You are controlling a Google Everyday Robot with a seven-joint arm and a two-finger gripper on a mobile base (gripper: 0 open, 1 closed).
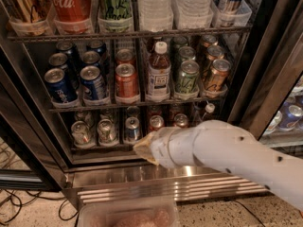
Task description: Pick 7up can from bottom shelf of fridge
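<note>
Possibly bumping blue-and-silver can [132, 128] instead of 7up can [106, 130]: claw [143, 148] at bottom shelf [94, 147] edge, grip state impossible to tell.

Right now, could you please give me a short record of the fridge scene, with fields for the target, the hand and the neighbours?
fridge: racks stocked with drinks
bottom shelf: row of small cans, small bottle at its right end
7up can: upright, left part of the bottom shelf
neighbour: blue-and-silver can, right of the 7up can
hand: at the shelf's front edge, below the blue-and-silver can, apart from the 7up can
status: can not yet picked
</note>
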